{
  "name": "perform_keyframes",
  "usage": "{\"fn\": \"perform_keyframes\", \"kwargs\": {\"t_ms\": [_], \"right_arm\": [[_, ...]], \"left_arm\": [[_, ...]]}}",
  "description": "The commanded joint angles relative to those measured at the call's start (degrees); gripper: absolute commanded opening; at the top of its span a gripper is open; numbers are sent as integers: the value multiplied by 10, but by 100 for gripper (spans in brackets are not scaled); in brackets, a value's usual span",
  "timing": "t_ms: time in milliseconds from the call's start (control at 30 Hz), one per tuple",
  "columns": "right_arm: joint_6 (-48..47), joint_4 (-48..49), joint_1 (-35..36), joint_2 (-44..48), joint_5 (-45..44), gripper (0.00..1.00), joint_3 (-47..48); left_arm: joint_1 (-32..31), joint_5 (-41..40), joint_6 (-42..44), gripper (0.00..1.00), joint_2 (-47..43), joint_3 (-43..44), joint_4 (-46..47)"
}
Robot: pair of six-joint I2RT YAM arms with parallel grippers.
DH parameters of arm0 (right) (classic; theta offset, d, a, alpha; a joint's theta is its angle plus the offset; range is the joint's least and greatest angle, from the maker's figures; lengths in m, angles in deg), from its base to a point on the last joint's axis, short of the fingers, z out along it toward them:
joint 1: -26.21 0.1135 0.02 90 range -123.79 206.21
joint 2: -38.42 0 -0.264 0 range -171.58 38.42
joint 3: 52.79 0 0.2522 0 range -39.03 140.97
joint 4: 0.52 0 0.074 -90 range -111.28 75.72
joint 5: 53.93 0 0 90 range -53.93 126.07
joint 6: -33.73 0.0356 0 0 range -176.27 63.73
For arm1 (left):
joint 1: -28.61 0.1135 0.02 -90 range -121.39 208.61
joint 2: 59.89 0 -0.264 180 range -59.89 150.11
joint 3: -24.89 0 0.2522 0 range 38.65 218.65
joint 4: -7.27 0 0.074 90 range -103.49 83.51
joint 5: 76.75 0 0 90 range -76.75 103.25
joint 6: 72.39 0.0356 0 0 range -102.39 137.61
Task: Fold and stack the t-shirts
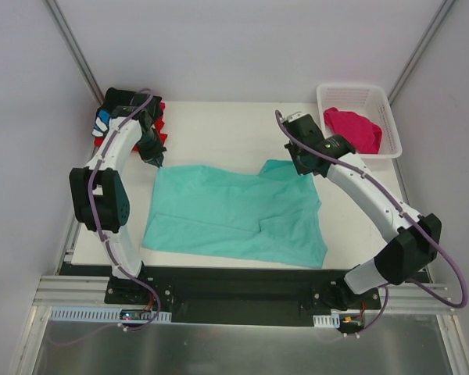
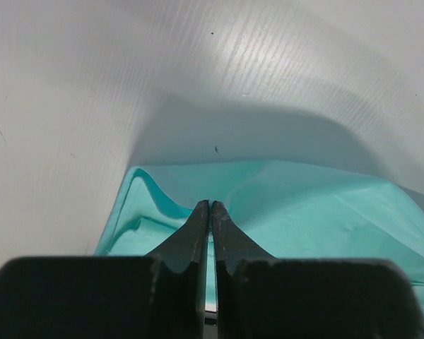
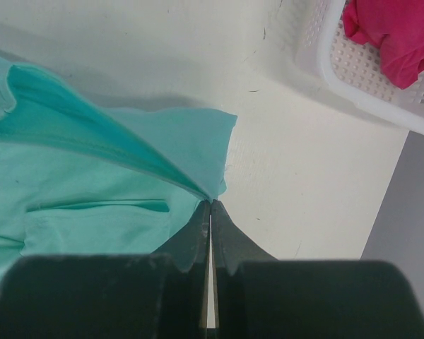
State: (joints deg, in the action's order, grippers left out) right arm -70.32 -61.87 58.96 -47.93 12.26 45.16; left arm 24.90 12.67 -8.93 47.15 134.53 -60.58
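Note:
The mint-teal t-shirt [image 1: 234, 215] lies spread across the middle of the white table. My left gripper [image 1: 155, 161] is shut on its far left corner; in the left wrist view the cloth [image 2: 304, 205] rises in a fold to the pinched tips of that gripper [image 2: 210, 205]. My right gripper [image 1: 305, 168] is shut on the far right corner, where the teal fabric [image 3: 92, 191] is drawn up into the tips of that gripper [image 3: 210, 203]. A magenta-pink t-shirt [image 1: 353, 129] lies crumpled in the basket. Red cloth [image 1: 161, 123] and a black and blue piece [image 1: 103, 122] sit behind the left arm, mostly hidden.
The white lattice basket [image 1: 391, 117] stands at the far right corner of the table; its rim [image 3: 367, 102] shows close to the right gripper, with the pink shirt [image 3: 392, 32] inside. Grey walls enclose the table [image 1: 219, 129] on three sides.

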Motion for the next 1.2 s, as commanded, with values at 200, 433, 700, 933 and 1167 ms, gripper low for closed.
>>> {"fn": "perform_keyframes", "kwargs": {"t_ms": [200,433,700,933,1167], "right_arm": [[0,1,-2,80,9,1,6],[9,-17,2,128,37,1,-2],[32,-62,14,167,90,1,-27],[59,-101,48,189,140,1,-85],[53,-99,51,204,112,1,-118]], "left_arm": [[1,-15,1,0,-106,-13,-12],[-1,-12,5,0,-152,-49,-11],[-3,-15,9,0,-170,-76,-11],[-3,-29,8,0,-165,-93,-6],[-3,-28,6,0,-162,-93,-1]]}}
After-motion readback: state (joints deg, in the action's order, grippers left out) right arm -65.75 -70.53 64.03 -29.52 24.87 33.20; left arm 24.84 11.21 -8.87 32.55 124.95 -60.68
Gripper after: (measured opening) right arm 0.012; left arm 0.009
